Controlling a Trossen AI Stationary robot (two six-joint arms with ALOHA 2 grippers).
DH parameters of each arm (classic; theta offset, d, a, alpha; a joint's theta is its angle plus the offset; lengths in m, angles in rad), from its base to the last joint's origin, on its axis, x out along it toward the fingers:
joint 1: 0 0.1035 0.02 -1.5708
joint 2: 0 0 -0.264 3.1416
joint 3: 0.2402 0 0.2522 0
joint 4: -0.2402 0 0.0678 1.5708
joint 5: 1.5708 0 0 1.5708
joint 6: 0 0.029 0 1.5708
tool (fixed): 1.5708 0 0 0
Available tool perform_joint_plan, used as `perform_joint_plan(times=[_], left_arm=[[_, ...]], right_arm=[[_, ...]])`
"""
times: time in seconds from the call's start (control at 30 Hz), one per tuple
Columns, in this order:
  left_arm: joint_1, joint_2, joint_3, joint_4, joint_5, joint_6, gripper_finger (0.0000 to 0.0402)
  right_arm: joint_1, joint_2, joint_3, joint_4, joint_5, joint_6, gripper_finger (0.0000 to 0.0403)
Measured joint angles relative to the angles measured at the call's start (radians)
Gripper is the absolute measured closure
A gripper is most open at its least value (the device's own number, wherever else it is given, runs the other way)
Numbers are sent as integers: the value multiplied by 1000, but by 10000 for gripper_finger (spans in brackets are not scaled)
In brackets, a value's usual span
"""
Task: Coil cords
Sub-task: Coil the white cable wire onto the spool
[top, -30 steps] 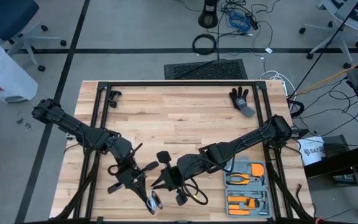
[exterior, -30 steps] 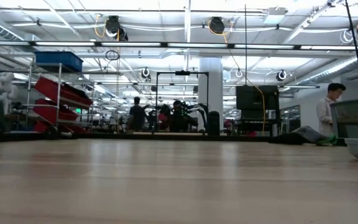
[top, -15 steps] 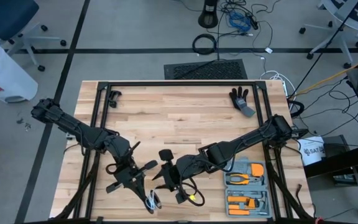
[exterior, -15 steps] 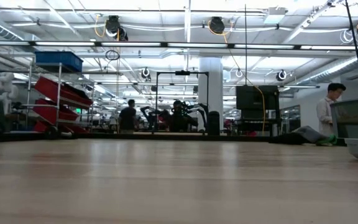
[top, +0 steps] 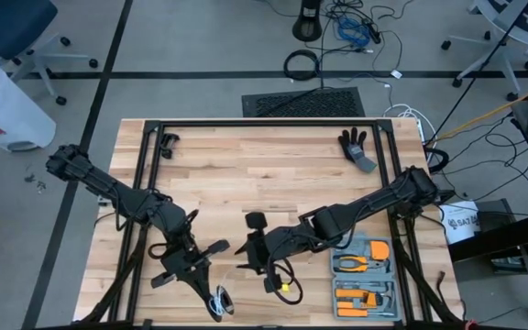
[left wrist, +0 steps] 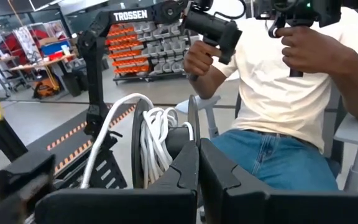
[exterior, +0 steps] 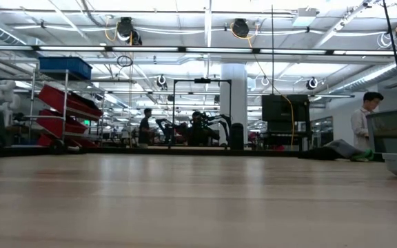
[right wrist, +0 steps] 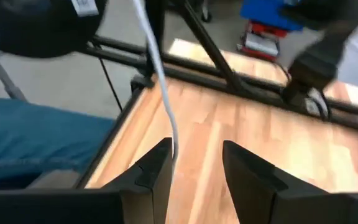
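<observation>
The small black reel (left wrist: 143, 146), with the white cord (left wrist: 157, 140) wound on it, hangs at the table's near edge, held by my left gripper (left wrist: 196, 134) (top: 216, 299), which is shut. A loose loop of cord (left wrist: 107, 124) arches out of the reel. My right gripper (top: 243, 257) (right wrist: 197, 152) stands open just to the right of the reel and farther from the near edge. A free strand of cord (right wrist: 157, 68) hangs down beside one of its fingers (right wrist: 157, 165); whether they touch I cannot tell. The low view shows neither gripper. My left gripper pinches the reel's thin black rim (left wrist: 192, 121) between its two fingers. The fingers lie level and point toward the table's near edge. The reel stands on edge, lifted clear of the table, with the cord loop hanging slack beside it.
An orange tool kit (top: 365, 273) lies at the near right, a black glove (top: 356, 147) at the far right and a black clip (top: 166, 141) at the far left. A seated person (left wrist: 291, 93) holding hand controllers is just beyond the near edge.
My right gripper has tipped and drawn back a little from the reel, toward the far edge, and its fingers, together a second ago, now stand apart. The reel stays in my left gripper at the near edge.
</observation>
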Motion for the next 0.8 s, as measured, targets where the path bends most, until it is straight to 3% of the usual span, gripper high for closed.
perform_joint_plan(times=[0.17, 0.33, 0.8], left_arm=[[1, 0, 0, 38, -2, -4, 400], [1, 0, 0, 130, -2, -40, 400], [-19, 0, 0, 187, -9, -54, 400]], right_arm=[[29, -44, 1, -130, 141, 75, 273], [66, -42, 0, -215, 219, 105, 273], [84, -40, 1, -186, 254, 111, 273]])
